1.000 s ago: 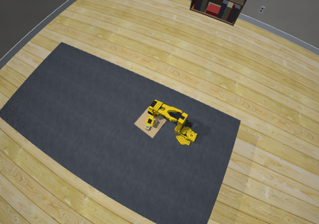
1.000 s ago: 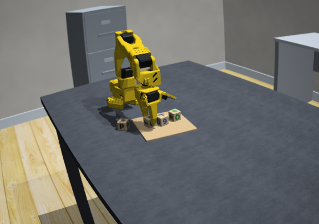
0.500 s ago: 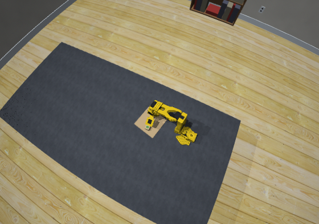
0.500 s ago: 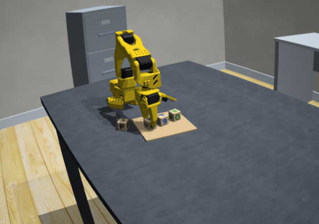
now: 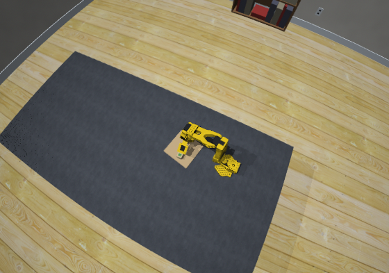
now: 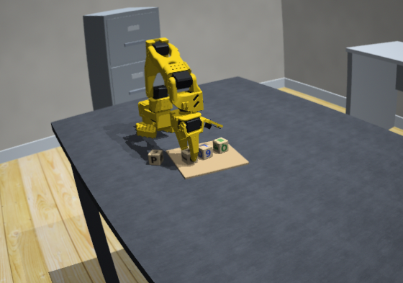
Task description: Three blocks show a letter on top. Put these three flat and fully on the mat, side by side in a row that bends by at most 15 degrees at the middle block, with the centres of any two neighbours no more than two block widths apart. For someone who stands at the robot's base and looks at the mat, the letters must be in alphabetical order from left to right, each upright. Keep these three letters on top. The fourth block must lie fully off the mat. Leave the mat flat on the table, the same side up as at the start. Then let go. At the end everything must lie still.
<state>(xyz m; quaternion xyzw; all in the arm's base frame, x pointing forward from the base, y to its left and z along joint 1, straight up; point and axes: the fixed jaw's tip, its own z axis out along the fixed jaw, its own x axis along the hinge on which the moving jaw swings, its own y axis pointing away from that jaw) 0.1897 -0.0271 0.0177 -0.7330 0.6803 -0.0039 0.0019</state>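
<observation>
P block: a wooden block (image 6: 155,157) with a dark P on its side face sits on the dark table top (image 6: 288,196), just off the left edge of the mat, apart from the gripper.
Mat: a tan mat (image 6: 219,164) lies flat on the table in front of the arm's base.
Gripper: the yellow gripper (image 6: 191,155) points straight down over the mat's left part, its jaws narrow and closed on a block.
Held block: the block (image 6: 186,155) between the jaws rests on the mat; its top letter is hidden by the gripper.
9 block: the next block (image 6: 206,150), with a blue 9 on its side, stands just right of the gripper, close beside the held block.
O block: the rightmost block (image 6: 221,145), with green marks, stands on the mat near the 9 block, farthest from the gripper.
Top view: only one block (image 5: 181,151) shows plainly beside the arm (image 5: 205,139).
</observation>
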